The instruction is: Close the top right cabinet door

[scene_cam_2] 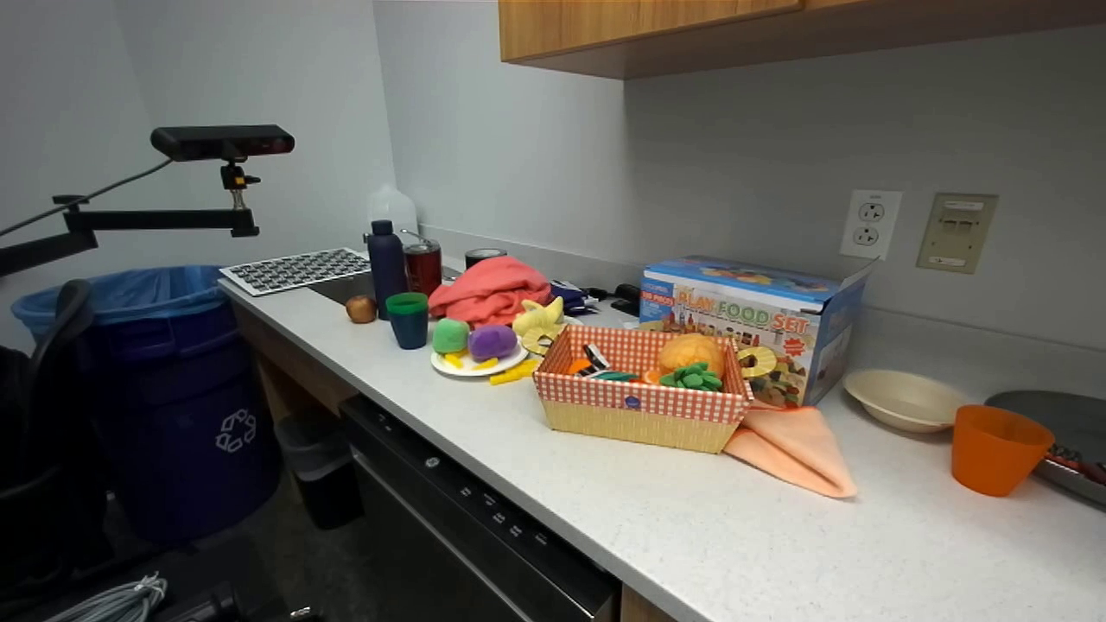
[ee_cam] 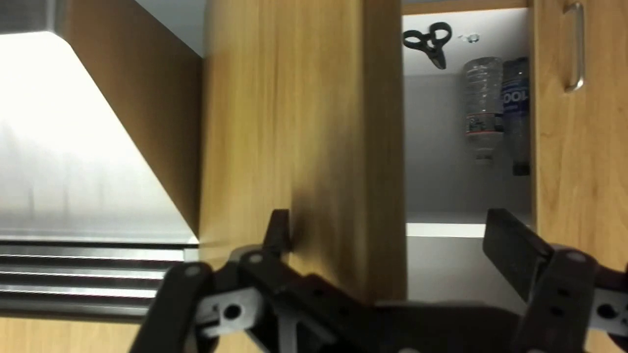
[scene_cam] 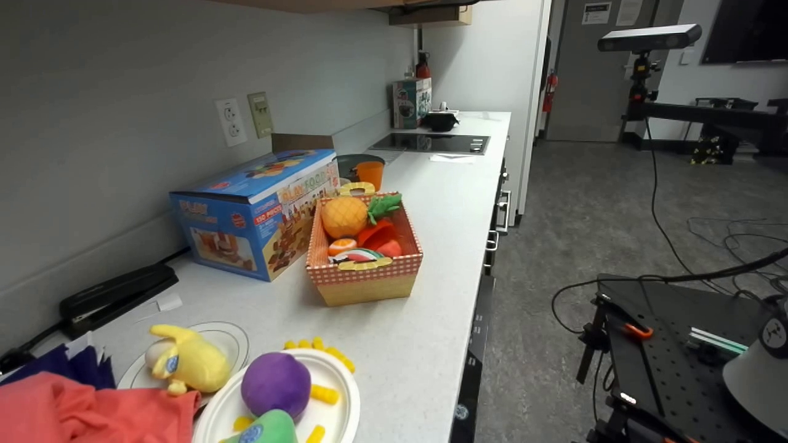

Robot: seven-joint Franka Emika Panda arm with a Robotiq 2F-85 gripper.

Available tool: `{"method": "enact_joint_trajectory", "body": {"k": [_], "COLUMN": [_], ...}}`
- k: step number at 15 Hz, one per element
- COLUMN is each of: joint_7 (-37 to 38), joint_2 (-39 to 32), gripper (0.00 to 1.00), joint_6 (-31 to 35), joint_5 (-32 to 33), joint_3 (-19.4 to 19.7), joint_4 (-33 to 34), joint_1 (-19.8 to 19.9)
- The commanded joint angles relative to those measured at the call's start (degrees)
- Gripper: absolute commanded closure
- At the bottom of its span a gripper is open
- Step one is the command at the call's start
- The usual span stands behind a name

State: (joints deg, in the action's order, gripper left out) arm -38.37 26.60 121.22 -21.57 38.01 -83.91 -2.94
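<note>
In the wrist view the wooden cabinet door (ee_cam: 284,108) stands swung open, its near edge pointing toward the camera. To the right of its edge the white cabinet interior (ee_cam: 434,122) shows. My gripper (ee_cam: 389,214) is open. The door edge lies between the two fingers in the picture; the left finger overlaps the door's face and casts a dark shadow or reflection there. I cannot tell whether it touches. The right finger is apart from the door, in front of the opening. The gripper is out of view in both exterior views.
A neighbouring wooden door (ee_cam: 584,147) with a metal handle (ee_cam: 580,46) is at right. Scissors (ee_cam: 429,43) and bottles (ee_cam: 484,105) are inside the cabinet. A metal range hood (ee_cam: 73,147) is at left. A basket (scene_cam_2: 644,419) of toy food stands on the counter (scene_cam_2: 691,518).
</note>
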Motion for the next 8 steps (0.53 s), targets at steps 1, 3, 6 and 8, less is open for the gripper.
{"method": "enact_joint_trajectory", "body": {"k": [1, 3, 6, 8], "joint_7": [-0.36, -0.35, -0.26, 1.08], "joint_2": [-4.84, -7.09, -12.91, -16.95], "gripper": [0.00, 0.00, 0.00, 0.00], "joint_6": [1.61, 2.13, 4.96, 6.65], "joint_5": [-3.03, -4.93, -7.67, -9.26], "joint_3": [-1.58, -2.53, -4.80, -6.66], "joint_4": [3.00, 3.96, 6.48, 9.24], "joint_1": [-4.13, -5.53, -5.82, -4.63]}}
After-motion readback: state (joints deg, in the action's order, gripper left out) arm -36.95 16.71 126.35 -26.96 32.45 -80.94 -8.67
